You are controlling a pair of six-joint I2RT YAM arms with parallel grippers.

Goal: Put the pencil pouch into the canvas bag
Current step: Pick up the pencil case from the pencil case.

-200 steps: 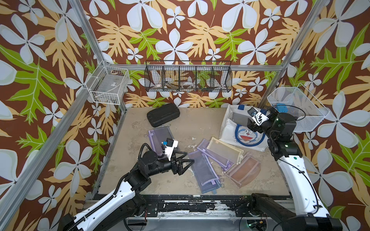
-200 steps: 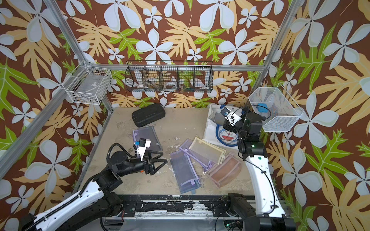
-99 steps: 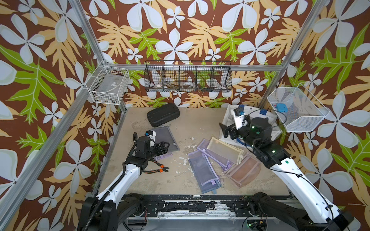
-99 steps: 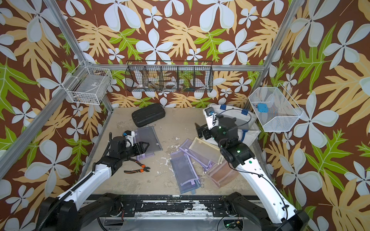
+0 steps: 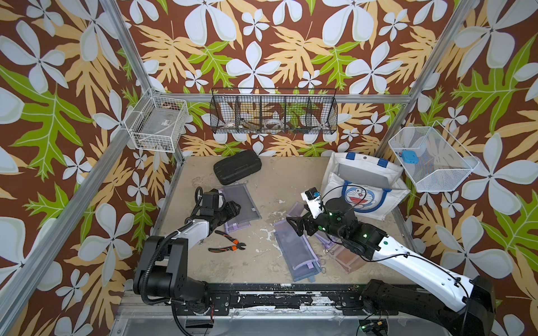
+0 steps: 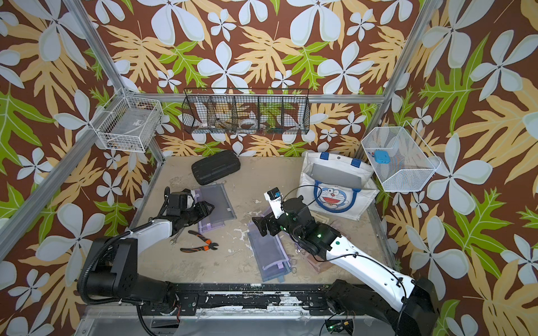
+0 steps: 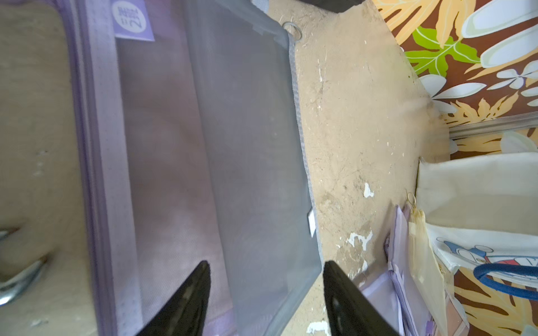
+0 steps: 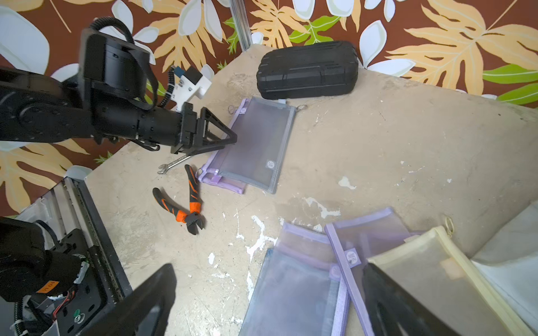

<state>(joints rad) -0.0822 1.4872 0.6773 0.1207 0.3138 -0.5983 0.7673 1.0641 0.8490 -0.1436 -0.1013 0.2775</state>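
The white canvas bag [image 5: 375, 200] [image 6: 340, 203] with blue handles and a cat face stands open at the back right. Several flat mesh pencil pouches lie on the table. A grey pouch [image 5: 240, 199] [image 6: 217, 200] [image 7: 256, 145] [image 8: 259, 145] rests on a purple one at the left. My left gripper [image 5: 236, 208] [image 6: 211, 207] [image 7: 265, 263] hangs low over its near end, jaws apart, the pouch's edge between the fingers. A blue-grey pouch [image 5: 300, 256] [image 8: 291, 293] leads the middle pile. My right gripper [image 5: 294, 225] [image 6: 259, 225] [image 8: 269, 267] stands wide open above that pile.
A black hard case [image 5: 237, 171] lies at the back left. Orange-handled pliers [image 5: 230, 243] [image 8: 189, 203] and a small wrench [image 8: 171, 165] lie beside the left pouches. Purple, yellow [image 8: 431, 279] and brown [image 5: 346, 259] pouches overlap near the bag. Wire baskets hang on the walls.
The left arm drew back from the table's middle to the left pouches, jaws narrowing. The right arm swung from the bag down over the middle pile. The pliers now show.
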